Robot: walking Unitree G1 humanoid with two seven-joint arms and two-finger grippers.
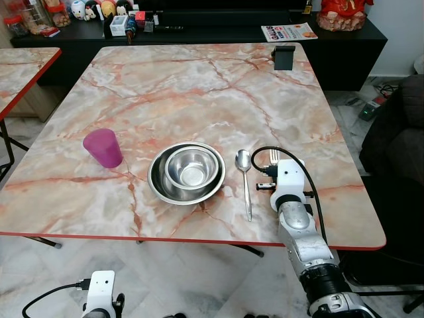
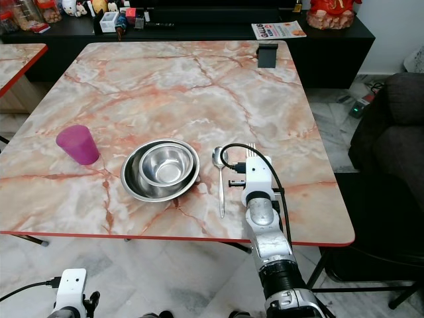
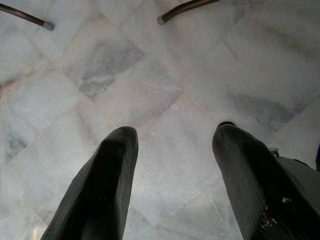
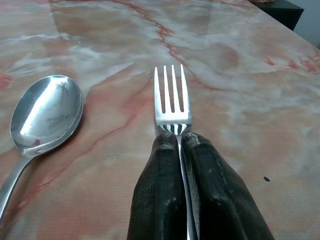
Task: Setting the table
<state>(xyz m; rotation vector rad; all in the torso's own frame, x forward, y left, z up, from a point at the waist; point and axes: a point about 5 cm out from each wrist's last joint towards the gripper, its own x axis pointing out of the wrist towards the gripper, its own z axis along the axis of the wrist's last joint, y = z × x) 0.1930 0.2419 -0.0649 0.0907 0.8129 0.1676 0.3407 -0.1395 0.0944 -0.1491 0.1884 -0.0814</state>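
scanning from my left, i see the purple cup (image 1: pixel 103 147) on the marble tabletop (image 1: pixel 199 86), then the steel bowl (image 1: pixel 192 167) nested in a wider steel dish (image 1: pixel 159 182), then the spoon (image 1: pixel 245 179). my right gripper (image 4: pixel 179 137) has its jaws closed tight on the fork (image 4: pixel 170 100), just right of the spoon. my left gripper (image 3: pixel 172 150) hangs over the floor, jaws wide and empty.
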